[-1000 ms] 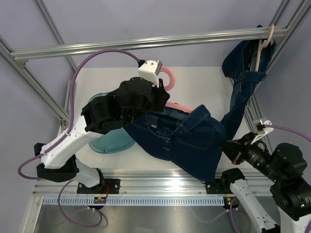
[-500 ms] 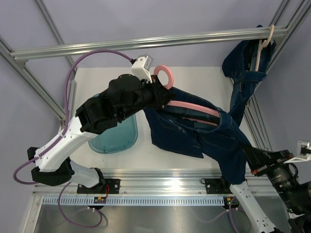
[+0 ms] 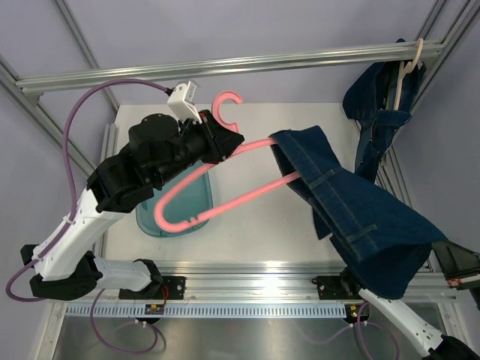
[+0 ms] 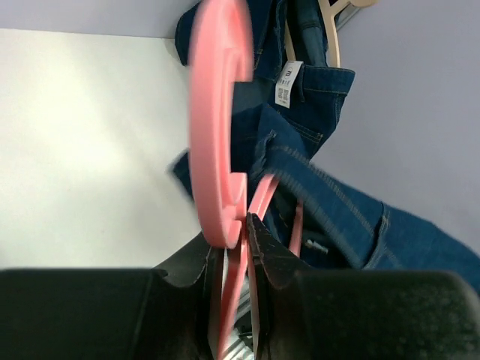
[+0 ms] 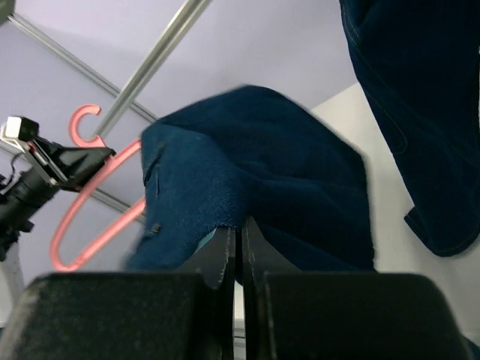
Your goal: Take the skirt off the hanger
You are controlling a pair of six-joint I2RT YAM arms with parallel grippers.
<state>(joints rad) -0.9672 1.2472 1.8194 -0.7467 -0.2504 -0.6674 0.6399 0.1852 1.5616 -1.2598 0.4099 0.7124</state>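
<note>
Denim skirt (image 3: 367, 217) fills the right of the top view, slung from centre down to the lower-right corner. Its upper edge is draped over one end of a pink plastic hanger (image 4: 217, 112), so it is not yet free.

L gripper (image 4: 238, 232), upper left of centre in the top view, is pinched nearly closed on the hanger's neck just below the hook. The wrist cam shows pink plastic sandwiched btwn both fingers. It holds the hanger up off the white table (image 3: 247, 232), w/ the loop slanting down-left over a teal tray (image 3: 184, 199).

R gripper (image 5: 238, 240) is almost out of the top frame at lower right. Its wrist cam shows the jaws fully closed w/ a fold of skirt fabric nipped btwn them.

Step in hand, as I read it: drawing skirt and hanger apart. Most of the hanger is bare. Only the far end sits inside the denim.

Next move likely calls for you to keep both grips firm and widen the gap, R arm toward the lower right or L arm toward the upper left, until that end slips clear. Watch for the cloth snagging on the hanger tip.

A 2nd denim garment (image 3: 379, 101) hangs at upper right, apart from all this
</note>
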